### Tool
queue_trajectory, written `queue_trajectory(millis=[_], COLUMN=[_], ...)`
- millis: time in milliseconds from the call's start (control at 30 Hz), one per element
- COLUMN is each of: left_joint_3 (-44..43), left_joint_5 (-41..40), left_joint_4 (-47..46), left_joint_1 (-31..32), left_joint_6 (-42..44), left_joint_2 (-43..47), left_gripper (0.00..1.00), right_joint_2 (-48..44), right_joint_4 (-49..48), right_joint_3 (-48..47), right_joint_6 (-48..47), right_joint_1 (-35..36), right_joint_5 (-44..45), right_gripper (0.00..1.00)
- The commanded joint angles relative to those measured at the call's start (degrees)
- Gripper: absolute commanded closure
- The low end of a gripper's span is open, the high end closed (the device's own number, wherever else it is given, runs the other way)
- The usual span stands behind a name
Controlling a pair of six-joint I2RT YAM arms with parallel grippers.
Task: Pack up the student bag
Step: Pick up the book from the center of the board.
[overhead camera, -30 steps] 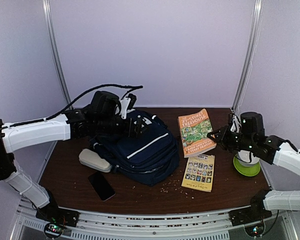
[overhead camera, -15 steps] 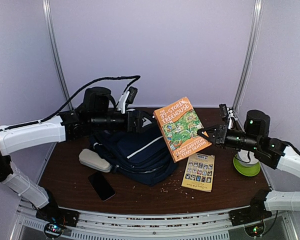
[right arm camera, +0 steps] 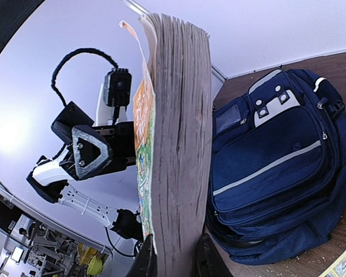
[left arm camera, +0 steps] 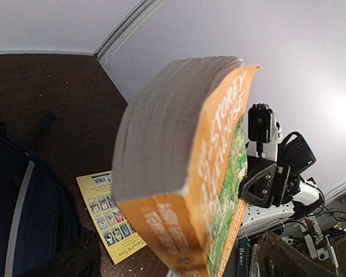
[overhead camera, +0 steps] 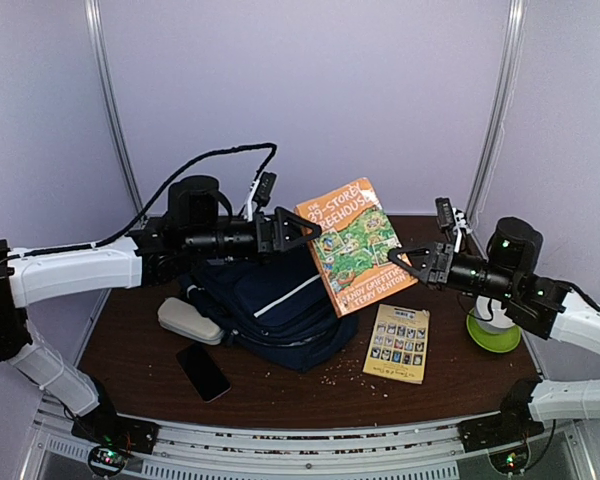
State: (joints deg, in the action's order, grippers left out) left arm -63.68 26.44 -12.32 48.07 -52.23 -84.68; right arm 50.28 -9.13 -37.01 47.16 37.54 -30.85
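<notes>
Your right jaws grasp the orange book (overhead camera: 355,245) aloft, right of the student bag (overhead camera: 280,300); left jaws released; nothing looks packed yet

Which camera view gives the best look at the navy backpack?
The right wrist view: the navy backpack lies there almost whole, its white stripe and patches clear. In the top external view the left arm and the orange book hide its top. The left wrist view shows only a dark blue slice with one stripe.
</notes>
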Motion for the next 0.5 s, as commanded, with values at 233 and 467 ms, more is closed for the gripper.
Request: queue_trajectory(millis=[233,467], left_joint_3=[-1.04,-1.02], left_joint_5=[4.70,4.50], left_joint_4=[-12.45,-16.03], left_joint_1=[-0.70,-0.70], left_joint_6=[-6.34,-7.12], left_joint_2=[-2.71,-1.24], left_gripper=[0.38,0.99], right_joint_2=[2.25,3.19], right_joint_4=[-10.88,-8.98], right_joint_3=[-3.19,-4.91], right_joint_6=[0.64,0.45], right_joint_1=[2.53,2.76], right_joint_5=[-5.34,-4.44], right_gripper=[1.00,1.00])
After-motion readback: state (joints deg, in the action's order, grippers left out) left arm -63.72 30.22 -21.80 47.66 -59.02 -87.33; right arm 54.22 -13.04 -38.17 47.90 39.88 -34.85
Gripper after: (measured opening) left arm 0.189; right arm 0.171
